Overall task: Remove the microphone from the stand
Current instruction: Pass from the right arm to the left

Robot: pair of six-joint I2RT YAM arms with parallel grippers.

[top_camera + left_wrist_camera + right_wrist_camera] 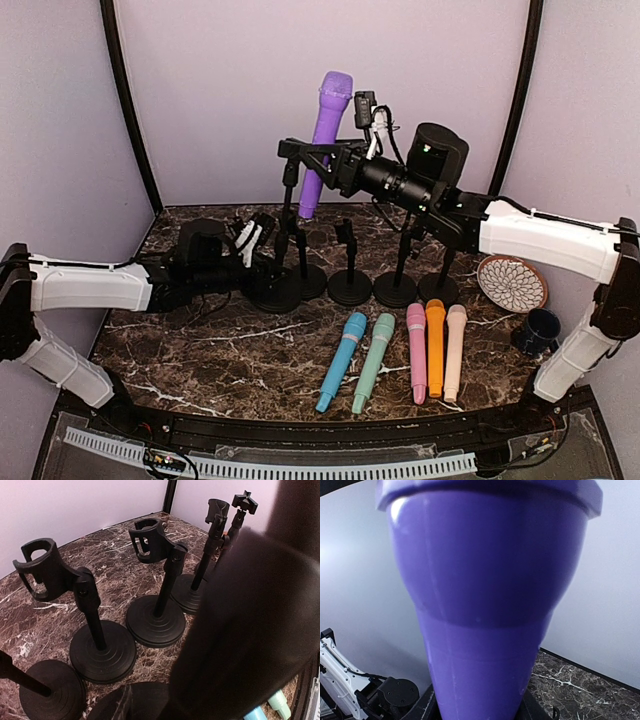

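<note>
- Your right claw [325, 160] is clamped on the body of the purple microphone [330, 110], high above the surface [200, 350]. In the right wrist view the microphone [485, 580] fills the middle of the picture, with the black fingers [427, 707] pressed against its lower sides.
- The microphone stands tilted, its head toward 12 o'clock and its tail toward 6 o'clock. The tail hangs free just beside the pole of the tall stand [290, 215]. You cannot tell whether the stand's clip holds it.
- Your left claw [258, 240] sits low at 9 o'clock of that stand, close to its pole and round base. You cannot tell whether it is open or closed, because a dark blurred mass covers the right half of the left wrist view.
- At 3 o'clock of the tall stand, a row of empty stands [350, 287] runs across the surface, and their clips [150, 540] show clearly in the left wrist view.
- Toward 6 o'clock of that row, five microphones [416, 352] lie side by side.
- At 3 o'clock of the row are a patterned plate [511, 283] and a dark mug [535, 330].
</note>
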